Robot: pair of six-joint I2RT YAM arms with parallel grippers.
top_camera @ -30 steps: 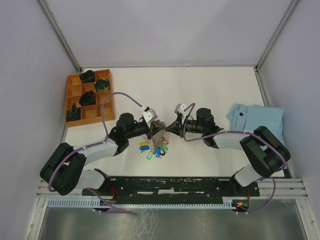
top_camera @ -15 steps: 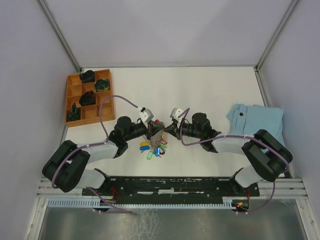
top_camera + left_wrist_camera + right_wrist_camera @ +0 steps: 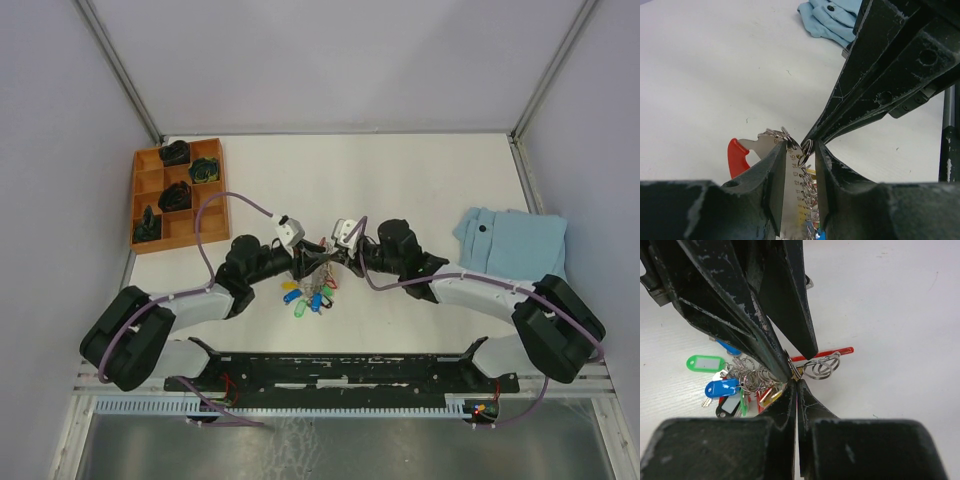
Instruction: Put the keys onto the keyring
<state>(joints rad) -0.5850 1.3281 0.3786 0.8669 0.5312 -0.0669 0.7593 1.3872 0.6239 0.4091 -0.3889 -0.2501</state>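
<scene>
The keys lie in a bunch on the white table, with blue, green and yellow tags. The keyring, grey rings and chain with a red strap, sits just above them. Both grippers meet tip to tip over it. My left gripper has its jaws apart, and a numbered silver plate and chain rings stand between them. My right gripper is shut, pinching a small ring of the keyring at its tips.
An orange compartment tray with black items stands at the back left. A folded light-blue cloth lies at the right. The arms' purple cables arch over the middle of the table.
Both grippers have stayed tip to tip over the ring cluster. The left jaws have parted from shut. The right gripper stays shut.
</scene>
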